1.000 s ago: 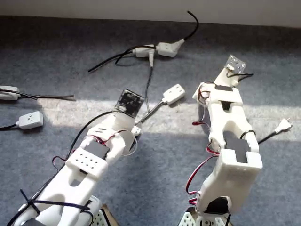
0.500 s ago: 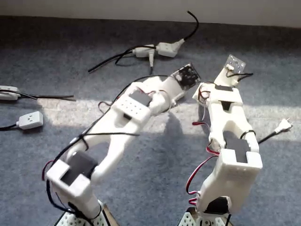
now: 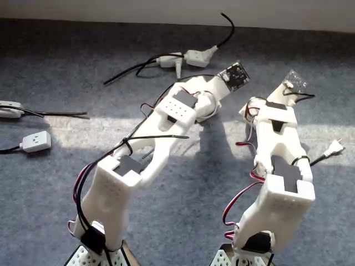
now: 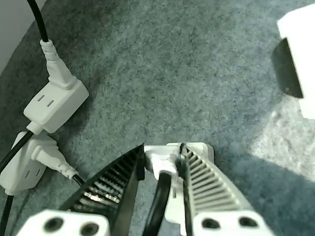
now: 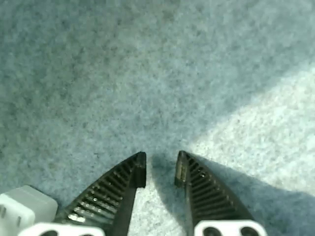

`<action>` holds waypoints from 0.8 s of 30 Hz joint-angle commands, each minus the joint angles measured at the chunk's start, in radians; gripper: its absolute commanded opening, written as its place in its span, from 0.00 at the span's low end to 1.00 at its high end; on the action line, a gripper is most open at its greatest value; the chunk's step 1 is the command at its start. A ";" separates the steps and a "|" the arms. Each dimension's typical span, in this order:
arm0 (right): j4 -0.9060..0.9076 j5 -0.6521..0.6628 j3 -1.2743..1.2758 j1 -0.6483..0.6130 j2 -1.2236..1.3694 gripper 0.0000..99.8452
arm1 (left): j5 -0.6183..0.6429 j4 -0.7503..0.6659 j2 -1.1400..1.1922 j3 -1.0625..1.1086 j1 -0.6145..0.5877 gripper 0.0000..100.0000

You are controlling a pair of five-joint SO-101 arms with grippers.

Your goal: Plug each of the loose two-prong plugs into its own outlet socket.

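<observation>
Both arms are made of white moulded plastic and stand over grey short-pile carpet (image 3: 183,221). A white two-prong plug (image 4: 158,164) on a black cord is clamped between the ribbed black fingers of the left gripper (image 4: 162,148), with a boxy white socket (image 4: 199,150) just beyond the tips. The right gripper (image 5: 160,160) is held parted over bare carpet, a slotted white block (image 5: 19,206) beside it. Open carpet is left between the arms. Farther off, a loose plug (image 3: 335,147) lies by the right edge, and corded white sockets (image 4: 51,105) are grouped near the wall's foot
</observation>
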 commanded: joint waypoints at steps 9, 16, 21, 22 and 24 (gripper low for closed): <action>-0.015 -0.012 -0.010 0.022 -0.016 0.12 | -0.002 0.183 0.105 -0.302 0.005 0.01; -0.015 -0.006 -0.007 0.008 -0.016 0.12 | 0.130 0.292 0.108 -0.415 0.004 0.01; -0.015 -0.006 -0.007 0.008 -0.016 0.12 | 0.130 0.311 0.113 -0.418 0.008 0.01; -0.015 -0.006 -0.007 0.008 -0.016 0.12 | 0.130 0.311 0.113 -0.418 0.008 0.01; -0.015 -0.006 -0.007 0.007 -0.016 0.12 | 0.132 0.316 0.114 -0.417 0.013 0.01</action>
